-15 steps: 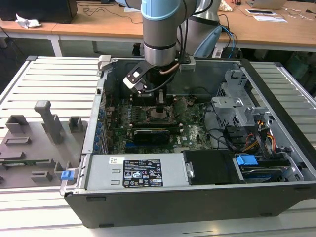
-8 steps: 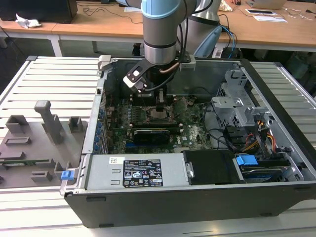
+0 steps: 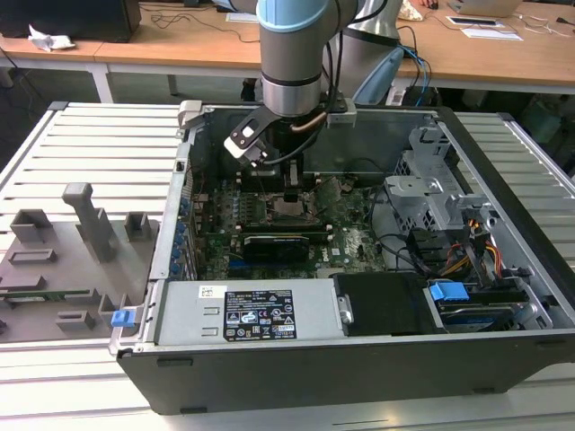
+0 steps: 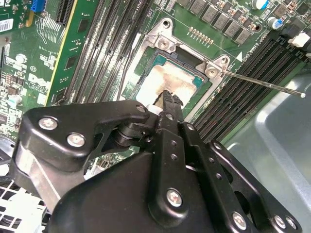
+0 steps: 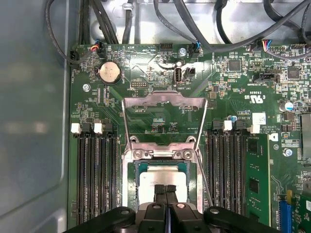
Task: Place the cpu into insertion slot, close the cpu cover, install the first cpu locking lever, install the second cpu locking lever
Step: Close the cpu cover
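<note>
I see the gripper (image 5: pixel 165 190) with its jaws pressed together and tips down on the chip (image 5: pixel 148 182), which sits in the socket (image 5: pixel 136 168) at twelve o'clock from the long black card (image 3: pixel 274 244) in the exterior view, while the metal cover (image 5: pixel 165 100) lies flipped open and a thin lever (image 4: pixel 262 83) sticks out

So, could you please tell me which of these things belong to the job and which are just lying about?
Job: cpu in the slot, open cover, lever, pincer at the cpu.
Lying about: coin cell, memory slots, cables, drive cage, grey tray.
</note>
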Controlling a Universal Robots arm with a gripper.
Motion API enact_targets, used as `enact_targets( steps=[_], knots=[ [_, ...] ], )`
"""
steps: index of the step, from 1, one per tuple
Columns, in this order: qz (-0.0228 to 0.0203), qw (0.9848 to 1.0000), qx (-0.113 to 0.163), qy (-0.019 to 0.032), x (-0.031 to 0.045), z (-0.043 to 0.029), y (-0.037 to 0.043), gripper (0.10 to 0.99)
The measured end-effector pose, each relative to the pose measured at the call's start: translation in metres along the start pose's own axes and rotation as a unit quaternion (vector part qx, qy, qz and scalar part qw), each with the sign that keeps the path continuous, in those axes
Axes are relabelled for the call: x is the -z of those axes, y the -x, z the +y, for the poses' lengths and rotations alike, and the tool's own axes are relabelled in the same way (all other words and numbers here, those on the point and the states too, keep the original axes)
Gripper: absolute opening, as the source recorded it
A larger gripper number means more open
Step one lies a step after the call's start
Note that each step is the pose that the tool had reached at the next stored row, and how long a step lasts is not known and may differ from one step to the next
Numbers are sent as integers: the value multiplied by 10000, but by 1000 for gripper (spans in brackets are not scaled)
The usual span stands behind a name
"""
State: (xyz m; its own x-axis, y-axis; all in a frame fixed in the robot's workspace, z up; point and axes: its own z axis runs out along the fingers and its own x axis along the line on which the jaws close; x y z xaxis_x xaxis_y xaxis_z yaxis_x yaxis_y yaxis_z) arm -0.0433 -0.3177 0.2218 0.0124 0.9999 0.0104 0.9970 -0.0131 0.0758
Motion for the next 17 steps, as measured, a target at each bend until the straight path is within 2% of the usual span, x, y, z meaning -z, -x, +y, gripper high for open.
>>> enact_targets(
  steps=[17],
  knots=[
    [1,10000,-15,0,33,3,0,106]
  ],
)
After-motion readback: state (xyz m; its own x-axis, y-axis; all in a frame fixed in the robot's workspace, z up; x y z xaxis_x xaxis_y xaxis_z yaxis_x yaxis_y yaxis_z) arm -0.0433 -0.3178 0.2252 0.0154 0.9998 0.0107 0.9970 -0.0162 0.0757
